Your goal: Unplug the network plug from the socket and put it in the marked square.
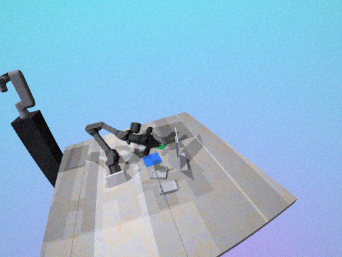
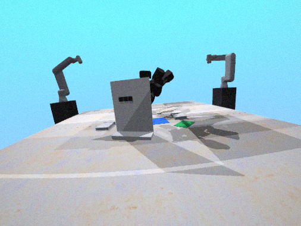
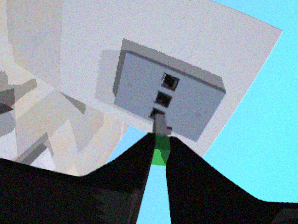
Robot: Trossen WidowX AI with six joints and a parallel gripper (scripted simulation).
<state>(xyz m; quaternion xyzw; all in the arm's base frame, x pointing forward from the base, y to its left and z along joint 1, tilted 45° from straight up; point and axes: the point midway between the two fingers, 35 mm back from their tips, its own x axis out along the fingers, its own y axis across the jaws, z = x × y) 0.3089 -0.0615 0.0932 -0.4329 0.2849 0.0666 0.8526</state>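
One plug [image 3: 159, 156], green with a grey front end, is gripped between the nearly closed fingertips of our gripper [image 1: 163, 145] [image 3: 160, 141]. Its front seems just out of the lowest opening of the socket block [image 3: 139, 85] on the upright panel [image 1: 176, 139] [image 2: 126, 114] [image 3: 205, 31]. We should keep the pinch firm and back straight away, without twisting, until the tip is well apart, then lower gently. Farther out lie a blue square [image 1: 153, 159] [image 2: 160, 121] and a green square [image 1: 162, 147] [image 2: 180, 124]; we cannot tell which is the target.
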